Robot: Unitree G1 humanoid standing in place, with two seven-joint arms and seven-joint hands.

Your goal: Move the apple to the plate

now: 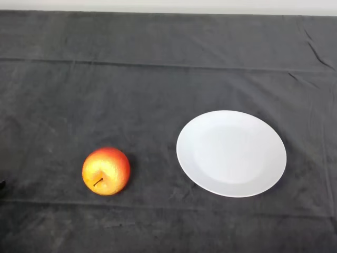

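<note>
A red and yellow apple (pixel 106 171) sits upright on the dark cloth at the lower left, its stem facing up and toward me. A white round plate (pixel 231 153) lies flat on the cloth to the right of the apple, about a hand's width away from it. Nothing lies on the plate.
The dark cloth (pixel 158 89) covers the whole table, with creases running across it at the back and along the front. A pale wall strip shows beyond the far edge. A tiny dark shape (pixel 1 187) sits at the left border, level with the apple.
</note>
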